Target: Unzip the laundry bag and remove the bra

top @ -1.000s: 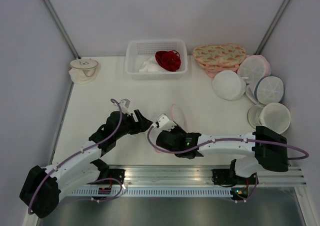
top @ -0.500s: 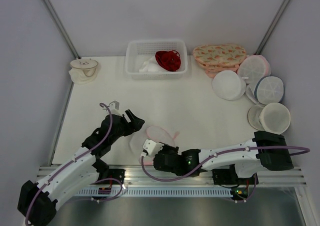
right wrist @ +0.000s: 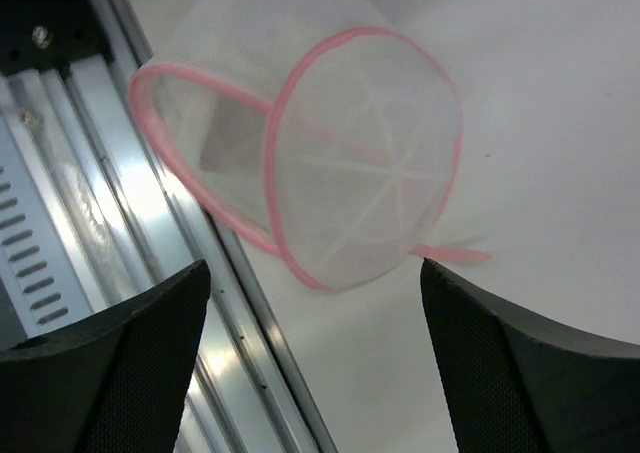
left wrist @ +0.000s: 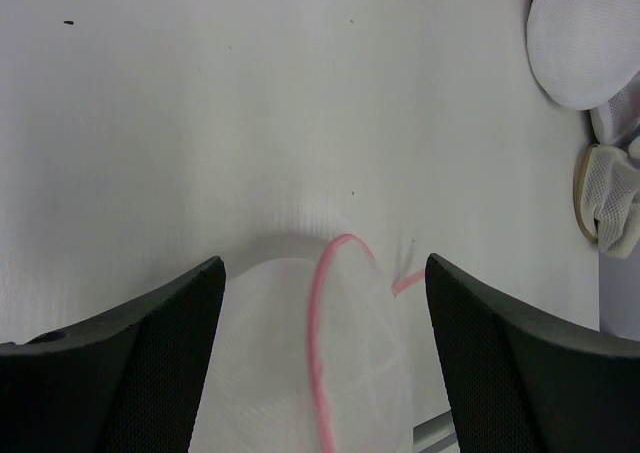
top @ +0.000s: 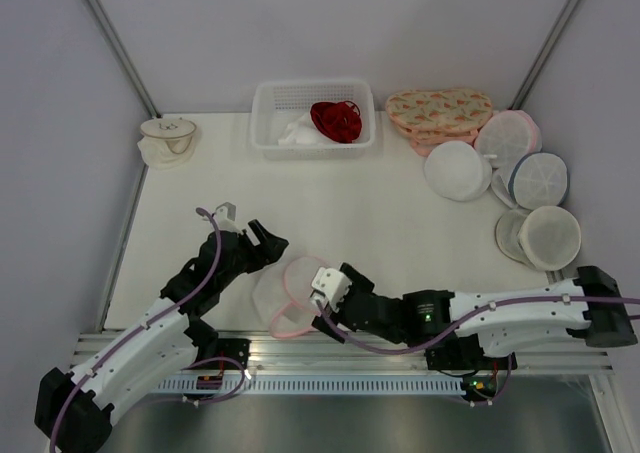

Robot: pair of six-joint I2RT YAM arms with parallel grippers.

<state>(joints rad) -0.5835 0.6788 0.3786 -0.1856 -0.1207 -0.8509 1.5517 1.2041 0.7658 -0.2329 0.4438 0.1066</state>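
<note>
Right tool (right wrist: 312,271) by unzipped laundry bag (right wrist: 372,178)

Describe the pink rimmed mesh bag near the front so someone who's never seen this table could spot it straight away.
Start at the metal rail along the near edge of the table. Right by it, left of centre, lies a small white mesh bag. Unlike the other round bags heaped at the far right, it lies alone, unzipped, its pink rim gaping open.
</note>
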